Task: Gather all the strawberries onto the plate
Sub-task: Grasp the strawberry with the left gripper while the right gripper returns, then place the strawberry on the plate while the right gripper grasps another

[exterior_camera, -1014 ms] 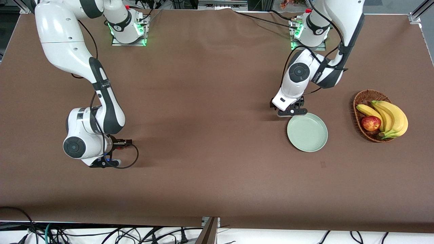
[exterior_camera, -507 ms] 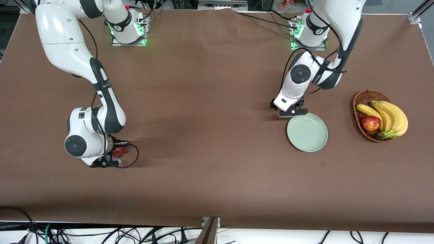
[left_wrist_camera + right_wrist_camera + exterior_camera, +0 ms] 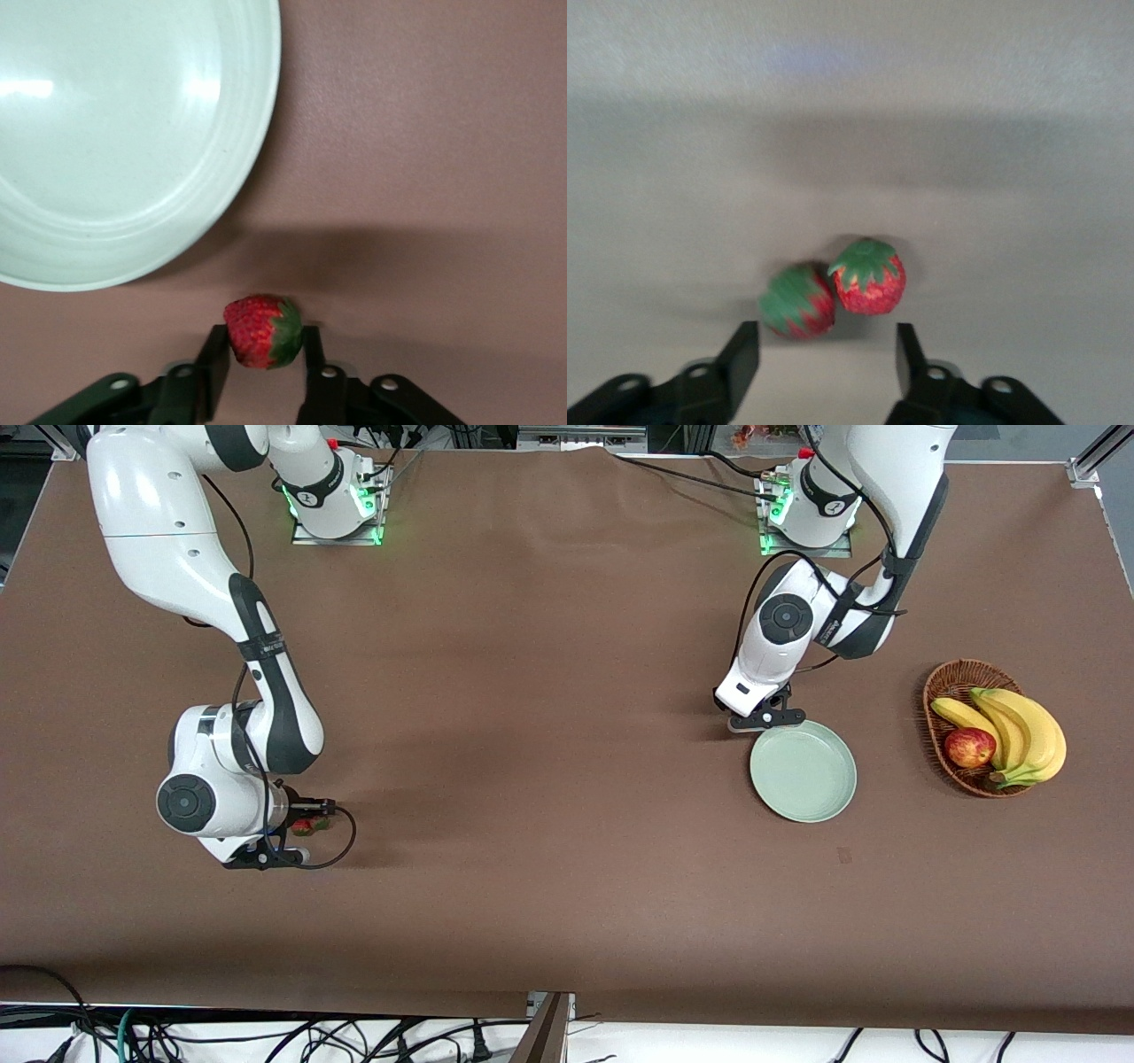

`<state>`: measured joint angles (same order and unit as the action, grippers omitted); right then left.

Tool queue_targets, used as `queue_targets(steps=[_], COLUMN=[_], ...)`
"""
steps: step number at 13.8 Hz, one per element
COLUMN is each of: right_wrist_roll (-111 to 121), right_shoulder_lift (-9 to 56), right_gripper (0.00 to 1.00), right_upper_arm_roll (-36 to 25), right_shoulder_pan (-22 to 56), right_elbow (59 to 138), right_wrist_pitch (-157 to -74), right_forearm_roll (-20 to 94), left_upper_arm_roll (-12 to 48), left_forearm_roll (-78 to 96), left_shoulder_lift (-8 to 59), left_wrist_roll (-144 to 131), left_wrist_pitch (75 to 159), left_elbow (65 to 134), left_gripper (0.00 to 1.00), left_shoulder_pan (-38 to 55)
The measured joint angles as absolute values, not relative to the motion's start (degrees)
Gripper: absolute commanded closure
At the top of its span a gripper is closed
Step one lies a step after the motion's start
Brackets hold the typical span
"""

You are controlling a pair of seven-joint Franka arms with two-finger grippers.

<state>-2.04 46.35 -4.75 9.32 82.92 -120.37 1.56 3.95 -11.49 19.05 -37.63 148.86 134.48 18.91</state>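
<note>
Several bananas (image 3: 1019, 731), one apple (image 3: 969, 747) in wicker basket (image 3: 941, 691).

The left gripper (image 3: 266, 347) has its black jaws closed on a strawberry (image 3: 261, 331), one on each side of it. The berry is red, its green cap turned sideways toward one jaw. The plate (image 3: 133, 257), pale green and glossy, lies on the brown bench (image 3: 425, 150) near the berry, not touching it.
</note>
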Motion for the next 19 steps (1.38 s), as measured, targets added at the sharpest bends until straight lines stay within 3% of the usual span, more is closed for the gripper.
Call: queue_targets(steps=[4, 9, 11, 16, 17, 19], right_wrist_roll=[-0.83, 5.89, 7.61, 9.48, 9.56, 9.71], right_shoulder_lift=[46.08, 46.08, 46.08, 46.19, 46.36, 46.93], right_gripper=[0.01, 0.01, 0.01, 0.01, 0.01, 0.01], right_upper_arm_roll=[-4.78, -4.95, -4.95, -4.94, -4.92, -4.89], right_shoulder_pan=[9.2, 6.49, 5.69, 5.33, 5.34, 5.35], right_elbow=[82.92, 82.92, 82.92, 83.2, 83.24, 83.25], right_wrist_pitch=[-121.78, -123.51, -123.83, -125.28, -125.56, -126.16], right_forearm_roll=[1.56, 1.56, 1.56, 1.56, 1.56, 1.56], left_upper_arm_roll=[4.01, 4.67, 4.55, 3.78, 3.79, 3.84], left_forearm_roll=[-11.49, -11.49, -11.49, -11.54, -11.54, -11.54], left_shoulder_lift=[18.7, 18.02, 19.15, 23.92, 24.47, 25.89], left_wrist_roll=[-37.62, -37.62, -35.86, -15.92, -11.9, -6.33], left_wrist_pitch=[146.07, 122.31, 117.82, 117.67, 118.42, 119.66], left_elbow=[132.69, 118.09, 113.65, 108.49, 108.25, 108.25], left_gripper=[0.81, 0.81, 0.81, 0.78, 0.69, 0.68], left_shoulder_pan=[18.91, 19.25, 19.27, 12.22, 10.82, 9.66])
